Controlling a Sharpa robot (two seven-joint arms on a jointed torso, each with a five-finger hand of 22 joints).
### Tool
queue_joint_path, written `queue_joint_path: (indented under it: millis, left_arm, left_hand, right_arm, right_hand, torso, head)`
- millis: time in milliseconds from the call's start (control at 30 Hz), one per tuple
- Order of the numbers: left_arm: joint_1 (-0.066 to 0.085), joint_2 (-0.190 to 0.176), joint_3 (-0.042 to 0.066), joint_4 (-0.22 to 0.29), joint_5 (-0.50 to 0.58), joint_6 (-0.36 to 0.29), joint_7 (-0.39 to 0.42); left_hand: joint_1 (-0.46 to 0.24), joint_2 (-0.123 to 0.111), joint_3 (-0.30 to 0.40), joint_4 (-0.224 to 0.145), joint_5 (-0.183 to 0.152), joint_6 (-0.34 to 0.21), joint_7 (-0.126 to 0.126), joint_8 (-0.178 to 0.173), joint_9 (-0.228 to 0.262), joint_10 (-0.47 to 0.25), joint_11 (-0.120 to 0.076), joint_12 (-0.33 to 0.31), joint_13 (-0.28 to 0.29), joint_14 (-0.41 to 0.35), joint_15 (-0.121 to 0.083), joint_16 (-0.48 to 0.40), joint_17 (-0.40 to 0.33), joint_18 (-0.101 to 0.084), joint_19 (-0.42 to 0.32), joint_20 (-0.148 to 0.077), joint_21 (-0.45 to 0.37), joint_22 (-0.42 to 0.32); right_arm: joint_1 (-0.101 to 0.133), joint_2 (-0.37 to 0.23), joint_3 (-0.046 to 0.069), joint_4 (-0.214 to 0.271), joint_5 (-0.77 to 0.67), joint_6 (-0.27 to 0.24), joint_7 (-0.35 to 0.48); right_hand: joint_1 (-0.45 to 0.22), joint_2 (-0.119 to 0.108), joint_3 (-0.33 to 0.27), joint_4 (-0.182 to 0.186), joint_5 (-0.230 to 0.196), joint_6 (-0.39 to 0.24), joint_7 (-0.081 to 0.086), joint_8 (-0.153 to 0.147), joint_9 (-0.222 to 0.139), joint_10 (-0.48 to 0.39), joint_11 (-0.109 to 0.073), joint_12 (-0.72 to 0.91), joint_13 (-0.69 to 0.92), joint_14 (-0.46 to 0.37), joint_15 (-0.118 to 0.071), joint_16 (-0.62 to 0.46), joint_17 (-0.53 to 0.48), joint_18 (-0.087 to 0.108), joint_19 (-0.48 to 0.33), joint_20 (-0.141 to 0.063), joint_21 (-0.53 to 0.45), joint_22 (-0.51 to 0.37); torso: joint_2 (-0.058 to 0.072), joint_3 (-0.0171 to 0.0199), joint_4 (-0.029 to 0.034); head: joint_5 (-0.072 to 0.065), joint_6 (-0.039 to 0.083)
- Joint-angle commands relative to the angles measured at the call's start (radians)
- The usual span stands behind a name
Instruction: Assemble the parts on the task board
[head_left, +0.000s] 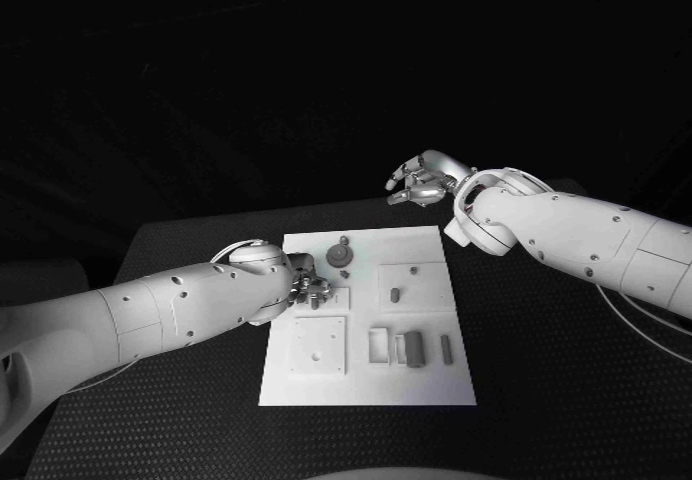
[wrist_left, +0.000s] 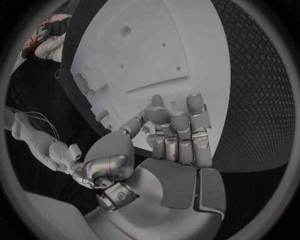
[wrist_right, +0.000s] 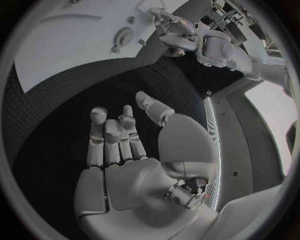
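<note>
The white task board (head_left: 368, 385) lies in the middle of the black table. My left hand (head_left: 310, 288) hangs over the board's left edge, its fingers (wrist_left: 172, 132) side by side and the thumb drawn in against them; whether anything sits between them is hidden. A round grey part (head_left: 340, 255) stands on the board just beyond that hand. My right hand (head_left: 421, 180) is raised beyond the board's far right corner, off the board, palm (wrist_right: 134, 175) bare and fingers apart. The right wrist view also has the board (wrist_right: 62, 45), the round part (wrist_right: 123, 36) and the left hand (wrist_right: 172, 27).
On the board, small parts sit on a rectangular plate at mid-right. Grey blocks (head_left: 411, 348) and a slim bar (head_left: 446, 347) lie at the near right. A raised square plate (head_left: 317, 343) with holes is at the near left. Black table (head_left: 562, 380) surrounds the board.
</note>
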Motion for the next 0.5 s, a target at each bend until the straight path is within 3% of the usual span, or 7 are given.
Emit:
queue_joint_path:
  millis: [33, 433, 467, 500]
  left_arm:
    - [0.0, -0.001, 0.0, -0.001, 0.004, -0.001, -0.01]
    - [0.0, -0.002, 0.0, -0.003, 0.007, -0.008, -0.009]
    - [0.0, -0.002, 0.0, -0.003, 0.007, -0.011, -0.009]
    - [0.0, -0.002, 0.0, -0.003, 0.007, -0.014, -0.009]
  left_hand:
    - [-0.004, -0.016, -0.001, 0.006, -0.008, -0.005, 0.0, 0.006, 0.001, 0.004, 0.0, 0.004, -0.002, 0.003, -0.001, 0.006, -0.002, 0.008, 0.003, 0.0, -0.007, 0.019]
    - [-0.007, -0.03, 0.0, 0.008, -0.016, -0.005, 0.0, 0.007, 0.0, 0.004, 0.0, 0.005, -0.004, 0.003, -0.002, 0.007, -0.004, 0.008, 0.004, -0.001, -0.008, 0.019]
    - [-0.01, -0.035, -0.001, 0.011, -0.028, -0.006, -0.001, 0.007, 0.0, 0.004, 0.0, 0.005, -0.005, 0.003, -0.002, 0.008, -0.005, 0.008, 0.005, -0.001, -0.008, 0.019]
    - [-0.013, -0.044, 0.0, 0.015, -0.069, -0.006, -0.001, 0.007, 0.0, 0.004, 0.0, 0.006, -0.006, 0.003, -0.002, 0.008, -0.007, 0.008, 0.005, -0.002, -0.01, 0.019]
  right_arm:
    - [-0.001, 0.001, 0.001, 0.0, 0.0, 0.012, 0.005]
    - [-0.001, 0.001, 0.001, 0.001, 0.0, 0.015, 0.005]
    - [-0.001, 0.001, 0.001, 0.001, 0.0, 0.015, 0.005]
    - [-0.001, 0.001, 0.001, 0.001, 0.0, 0.015, 0.005]
  right_hand:
    - [0.002, 0.01, -0.004, -0.001, -0.002, 0.014, 0.021, -0.003, 0.001, -0.009, 0.0, 0.006, -0.001, 0.0, -0.004, 0.002, -0.001, 0.012, 0.002, 0.007, -0.006, 0.008]
    - [0.002, 0.01, -0.004, -0.001, -0.002, 0.014, 0.021, -0.003, 0.001, -0.009, 0.0, 0.007, -0.002, 0.0, -0.004, 0.002, -0.002, 0.012, 0.002, 0.007, -0.006, 0.009]
    - [0.002, 0.01, -0.005, -0.001, -0.002, 0.014, 0.021, -0.003, 0.001, -0.009, 0.0, 0.007, -0.002, 0.0, -0.004, 0.002, -0.002, 0.012, 0.002, 0.007, -0.006, 0.009]
    - [0.002, 0.01, -0.005, -0.001, -0.002, 0.014, 0.021, -0.003, 0.001, -0.009, 0.0, 0.007, -0.002, 0.0, -0.004, 0.002, -0.002, 0.012, 0.002, 0.007, -0.006, 0.009]
  torso:
    - [0.0, -0.0001, -0.0001]
    - [0.0, -0.0004, 0.0004]
    - [0.0, -0.0002, 0.0003]
    - [0.0, -0.0002, 0.0003]
  head:
    - [-0.001, 0.0]
    - [0.0, -0.001]
    - [0.0, -0.001]
    - [0.0, -0.001]
